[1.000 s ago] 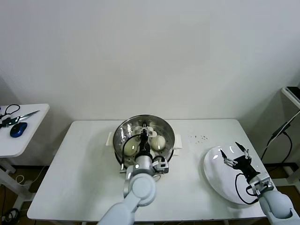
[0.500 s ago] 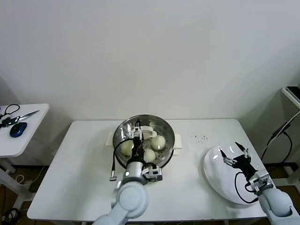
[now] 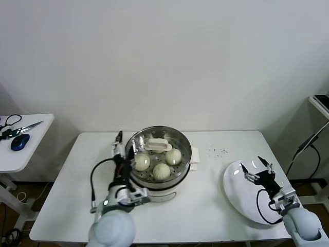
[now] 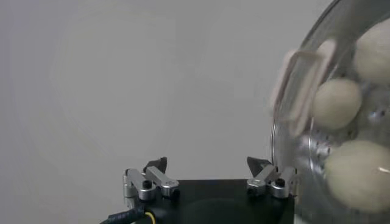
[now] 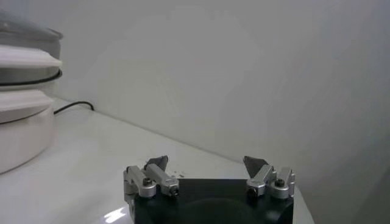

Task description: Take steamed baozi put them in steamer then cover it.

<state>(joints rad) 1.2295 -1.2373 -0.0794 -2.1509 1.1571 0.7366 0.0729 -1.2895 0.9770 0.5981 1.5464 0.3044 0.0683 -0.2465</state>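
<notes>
Shiny silver steamer (image 3: 154,138) with a dotted, perforated tray, on a white base; inside it three cream-white baozi (image 3: 161,171) under a clear lid with a white handle. White table (image 3: 231,206) with a scatter of small dark specks (image 3: 218,151) toward its far right. White glossy plate (image 3: 236,193) at the right edge. Black and silver left gripper (image 3: 119,143) and right gripper (image 3: 256,169). Blue mouse (image 3: 19,142) on the white side table (image 3: 31,154)

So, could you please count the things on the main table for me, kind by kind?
Baozi: 3 visible, all inside the steamer
Steamer: 1
Steamer lid: 1
White plate: 1
Total: 6
</notes>
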